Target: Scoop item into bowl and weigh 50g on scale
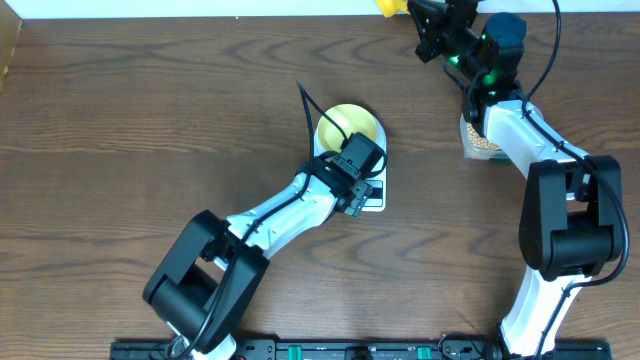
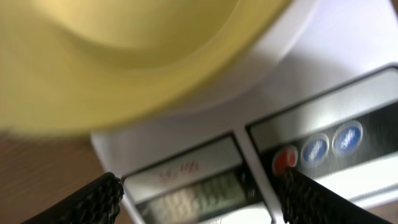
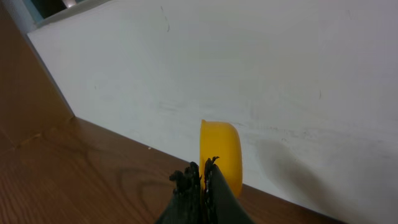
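The pale-yellow bowl (image 1: 350,128) stands on the white scale (image 1: 374,200). My left gripper (image 1: 362,180) hovers open just over the scale's front. In the left wrist view its black fingertips (image 2: 93,202) straddle the grey display (image 2: 199,193), with the red button (image 2: 285,159) by the right finger and the bowl (image 2: 124,62) blurred above. No beans show in the bowl. My right gripper (image 1: 420,20) is raised at the back edge, shut on a yellow scoop (image 3: 221,152). The tan beans (image 1: 478,145) lie in a clear container, partly hidden under the right arm.
A white wall (image 3: 249,62) runs along the table's back edge just behind the scoop. A black cable (image 1: 312,110) arcs over the bowl's left side. The right arm's base (image 1: 560,240) stands at the right, the left arm's base (image 1: 200,290) at the front.
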{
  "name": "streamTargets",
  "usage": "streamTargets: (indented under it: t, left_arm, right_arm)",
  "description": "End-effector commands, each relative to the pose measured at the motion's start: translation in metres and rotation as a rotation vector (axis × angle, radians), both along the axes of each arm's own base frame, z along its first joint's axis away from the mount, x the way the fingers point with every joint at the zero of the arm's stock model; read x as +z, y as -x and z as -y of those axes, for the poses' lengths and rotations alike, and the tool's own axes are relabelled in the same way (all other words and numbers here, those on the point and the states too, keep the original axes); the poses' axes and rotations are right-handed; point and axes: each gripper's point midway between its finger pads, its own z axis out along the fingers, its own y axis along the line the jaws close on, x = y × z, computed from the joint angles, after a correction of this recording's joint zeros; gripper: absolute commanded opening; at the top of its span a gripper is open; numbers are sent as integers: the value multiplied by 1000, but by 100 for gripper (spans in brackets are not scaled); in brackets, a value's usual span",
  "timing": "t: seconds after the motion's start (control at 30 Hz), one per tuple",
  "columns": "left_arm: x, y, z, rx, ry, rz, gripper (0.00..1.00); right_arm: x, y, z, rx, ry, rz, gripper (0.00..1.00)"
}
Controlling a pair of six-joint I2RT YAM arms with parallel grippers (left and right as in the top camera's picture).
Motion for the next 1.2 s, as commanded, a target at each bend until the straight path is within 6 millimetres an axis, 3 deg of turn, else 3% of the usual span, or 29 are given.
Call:
streamTargets:
  t: [0.0,0.2,0.4,1.17]
  left_arm:
    - [31,-3,-3,16,22,55,83]
    - [68,1,-5,14,72,109,82]
    - [84,12,-8,4,97,101,82]
    - [86,13,-11,6,92,102,82]
  right_arm:
    - [5,-2,1,3,11,20,1]
    - [4,-2,1,3,11,17,1]
    - [3,-2,1,4,12,9,1]
    - [-8,-2,2,1,17,-38,1]
